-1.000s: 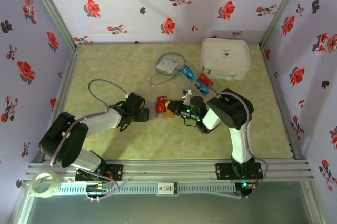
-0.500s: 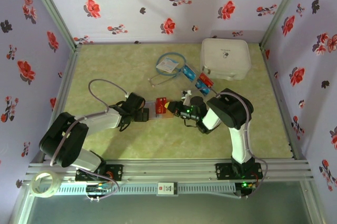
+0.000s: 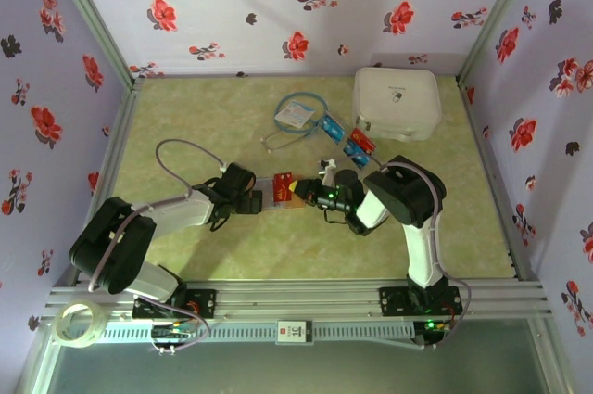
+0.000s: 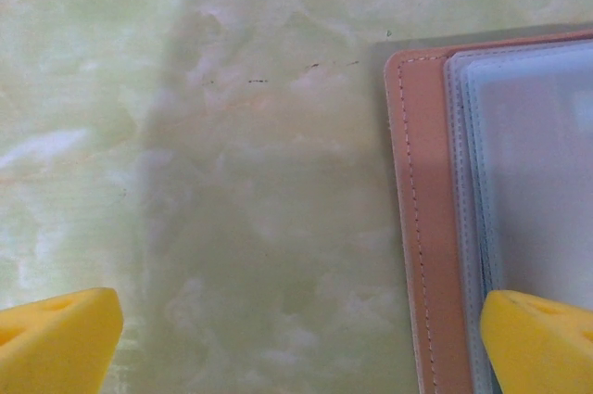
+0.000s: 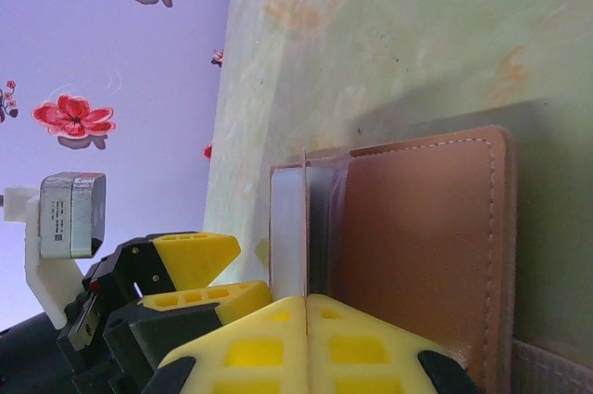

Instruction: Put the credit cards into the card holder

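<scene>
Open card holder (image 5: 417, 246), red credit card (image 3: 284, 178) at its sleeves (image 4: 528, 190) in pinched right hand (image 5: 306, 306); left hand (image 4: 296, 329) wide.

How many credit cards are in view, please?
4: a red card at the holder, seemingly pinched by the right end effector; a blue card beside the tag; a second blue card and second red card near the white case. More may be stacked or hidden.

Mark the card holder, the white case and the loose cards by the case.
card holder (image 5: 417, 246), right wrist view, on the brown leather cover.
white case (image 3: 397, 102), top external view, middle of its top face.
loose cards (image 3: 360, 141), top external view, on the red card.
</scene>
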{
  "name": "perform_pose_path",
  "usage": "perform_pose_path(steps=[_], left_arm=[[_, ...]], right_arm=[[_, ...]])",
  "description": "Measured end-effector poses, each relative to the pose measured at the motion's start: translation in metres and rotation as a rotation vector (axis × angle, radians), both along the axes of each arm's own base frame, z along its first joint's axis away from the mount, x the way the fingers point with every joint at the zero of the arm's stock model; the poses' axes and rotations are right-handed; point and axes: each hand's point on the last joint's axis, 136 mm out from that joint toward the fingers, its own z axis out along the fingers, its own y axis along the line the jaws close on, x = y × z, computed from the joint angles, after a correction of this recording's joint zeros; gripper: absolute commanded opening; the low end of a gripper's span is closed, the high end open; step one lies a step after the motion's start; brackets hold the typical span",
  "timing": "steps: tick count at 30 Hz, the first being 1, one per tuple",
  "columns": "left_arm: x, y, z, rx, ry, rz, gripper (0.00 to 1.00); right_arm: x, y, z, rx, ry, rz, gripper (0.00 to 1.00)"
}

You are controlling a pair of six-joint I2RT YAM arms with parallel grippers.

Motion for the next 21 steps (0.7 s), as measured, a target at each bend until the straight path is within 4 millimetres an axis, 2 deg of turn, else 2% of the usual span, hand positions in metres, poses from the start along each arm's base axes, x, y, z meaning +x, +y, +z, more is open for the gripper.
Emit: perform_pose_path(steps=[21], left_arm=[[0.0001, -0.0001, 0.0, 0.0, 0.0, 0.0, 1.0]], right_arm=[[-0.0014, 0.0015, 0.0004, 0.009, -0.005, 0.012, 0.0]])
